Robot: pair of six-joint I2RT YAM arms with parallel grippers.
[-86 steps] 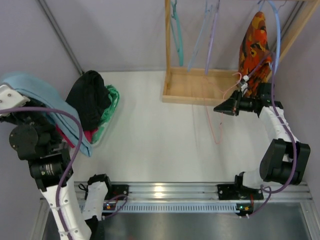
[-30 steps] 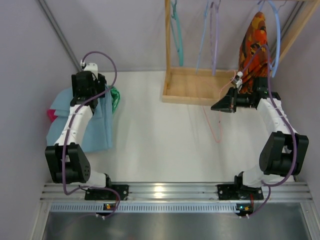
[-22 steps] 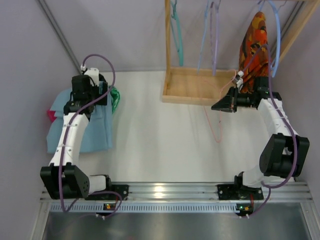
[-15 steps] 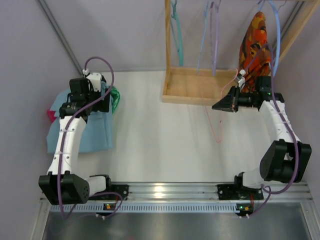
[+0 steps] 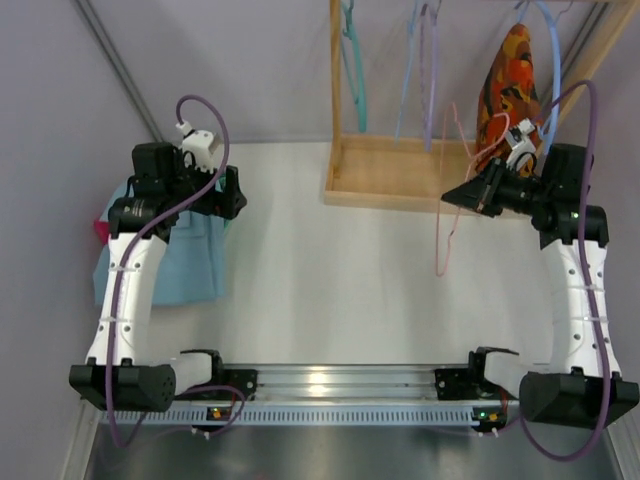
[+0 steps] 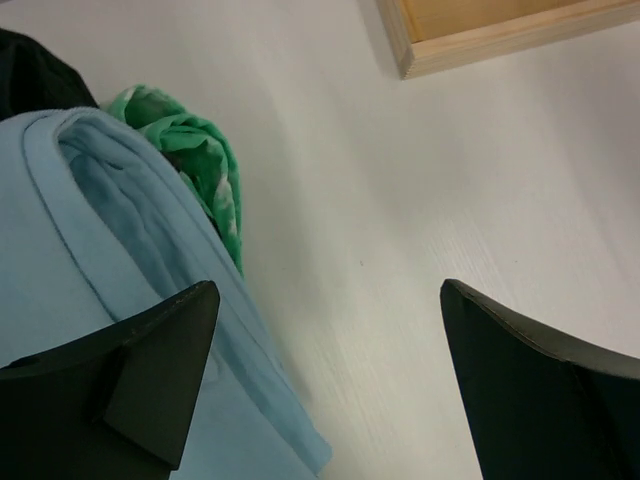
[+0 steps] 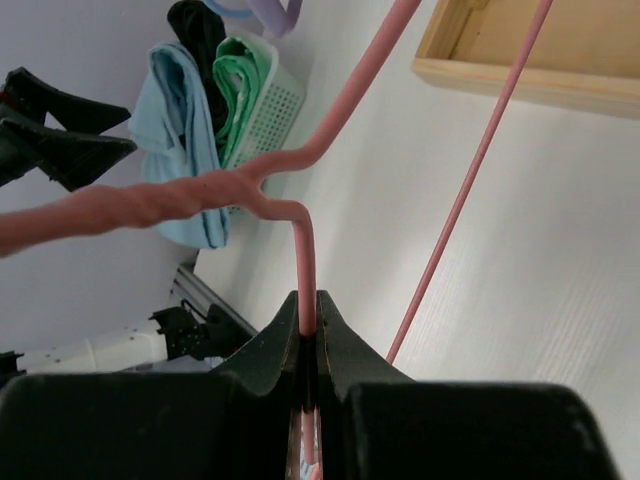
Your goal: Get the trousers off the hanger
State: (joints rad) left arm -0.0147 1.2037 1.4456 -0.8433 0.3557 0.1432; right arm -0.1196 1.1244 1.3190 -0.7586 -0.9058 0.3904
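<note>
The light blue trousers (image 5: 188, 262) lie draped over the clothes pile at the left, off the hanger; the left wrist view shows their folds (image 6: 110, 230). My left gripper (image 5: 238, 198) hovers just right of them, open and empty (image 6: 325, 295). The bare pink wire hanger (image 5: 438, 255) hangs in the air in front of the rack. My right gripper (image 5: 447, 200) is shut on its wire just below the twisted neck (image 7: 305, 260), the jaws (image 7: 308, 300) pinching it tight.
A wooden rack (image 5: 395, 190) at the back carries teal (image 5: 355, 70) and blue-purple hangers (image 5: 425, 70) and an orange patterned garment (image 5: 510, 90). A white basket (image 7: 270, 110) at the left holds green (image 6: 190, 150) and black clothes.
The left arm laid the blue trousers on the pile, let go and moved right off them. The right arm has lifted the pink hanger higher.
</note>
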